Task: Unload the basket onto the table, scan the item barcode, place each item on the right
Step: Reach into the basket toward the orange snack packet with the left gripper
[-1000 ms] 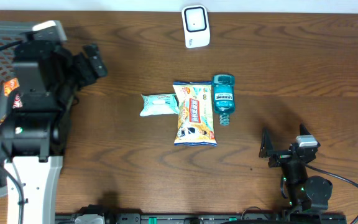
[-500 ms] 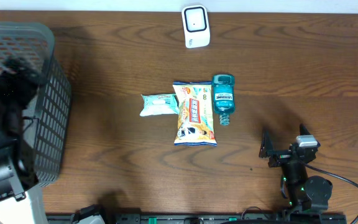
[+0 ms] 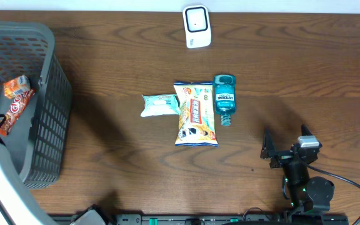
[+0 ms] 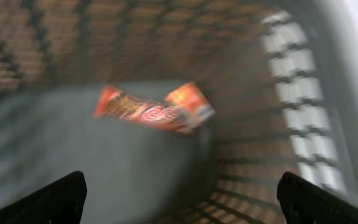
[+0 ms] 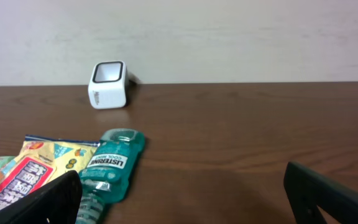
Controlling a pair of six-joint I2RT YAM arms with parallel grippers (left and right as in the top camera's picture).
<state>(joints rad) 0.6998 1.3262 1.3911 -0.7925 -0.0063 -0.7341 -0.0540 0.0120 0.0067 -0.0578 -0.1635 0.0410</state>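
The dark brown wooden worktop (image 3: 117, 156) carries three items close together in its middle. A yellow printed snack bag (image 3: 195, 115) lies flat, with its long side running from the far edge to the near edge. A blue-green transparent mouthwash bottle (image 3: 224, 98) lies on its side and touches the right side of this bag, with its cap toward the near edge. A small pale blue-green packet (image 3: 159, 104) touches the left side of the bag.

A white rounded barcode scanner with a dark window (image 3: 197, 26) stands at the middle of the far edge, well apart from the three items. No item is in front of it.

At the left edge, toward the far-left corner, stands a grey plastic mesh basket (image 3: 49, 112). On its floor lie a small orange packet (image 3: 16, 85) and a long red and white wrapper (image 3: 14, 107), touching each other.

The left gripper (image 4: 185, 202) hangs above the inside of the basket. Its fingers stand wide apart and nothing is between them. The picture from its wrist is blurred, so the print on the two packets below it cannot be read.

The right gripper (image 5: 185, 198) is held well above the worktop near the near-right corner, well apart from the bottle. Its fingers also stand wide apart and hold nothing. Its wrist camera faces the bottle, the snack bag and, farther behind, the scanner.
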